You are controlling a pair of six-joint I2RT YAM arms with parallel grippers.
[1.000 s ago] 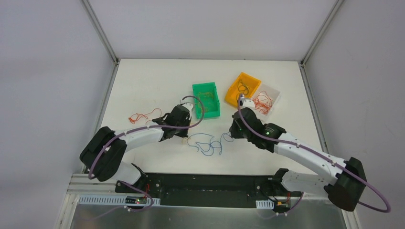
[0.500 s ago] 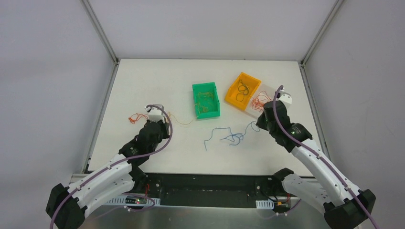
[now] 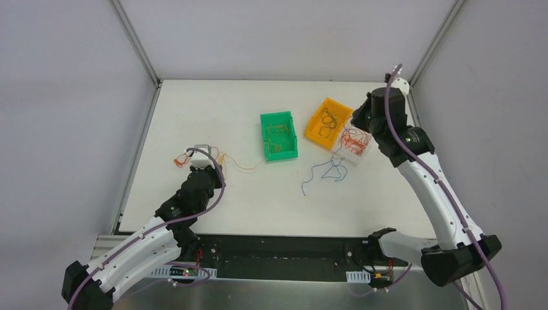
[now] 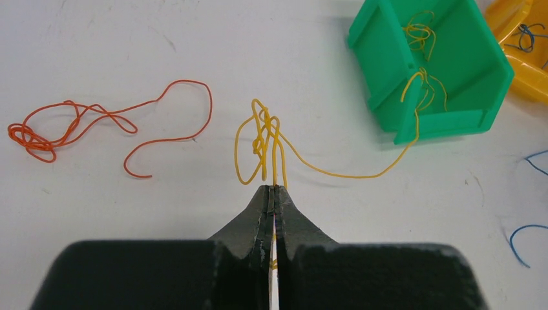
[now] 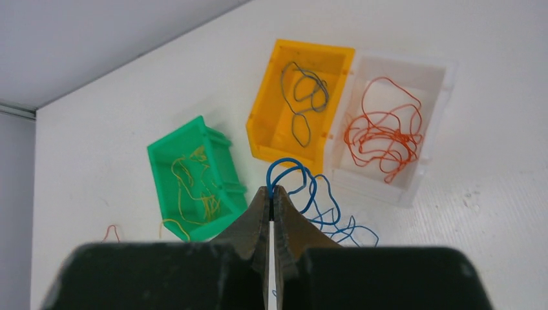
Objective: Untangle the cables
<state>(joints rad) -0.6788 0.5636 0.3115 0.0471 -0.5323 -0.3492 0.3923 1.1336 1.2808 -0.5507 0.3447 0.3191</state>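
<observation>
My left gripper (image 4: 274, 188) is shut on a yellow cable (image 4: 266, 139). The cable loops just ahead of the tips and runs right over the wall of the green bin (image 4: 439, 121). In the top view this gripper (image 3: 215, 159) is left of the bin, with the yellow strand (image 3: 242, 165) stretched between them. My right gripper (image 5: 272, 191) is shut on a blue cable (image 5: 304, 187), held high above the bins. In the top view the gripper (image 3: 356, 126) is at the back right and the blue cable (image 3: 325, 170) hangs down to the table. An orange cable (image 4: 97, 119) lies loose at the left.
The green bin (image 3: 263, 137) holds yellow strands. The orange bin (image 3: 312, 133) holds dark cables (image 5: 300, 97). The clear bin (image 5: 404, 187) beside it holds orange-red cables (image 5: 384, 132). The loose orange cable (image 3: 183, 159) lies by the left wrist. Frame posts stand at the back corners.
The left arm drew back left with the yellow cable. The right arm rose and swung to the back right, dragging the blue cable toward the bins. The two cables came apart.
</observation>
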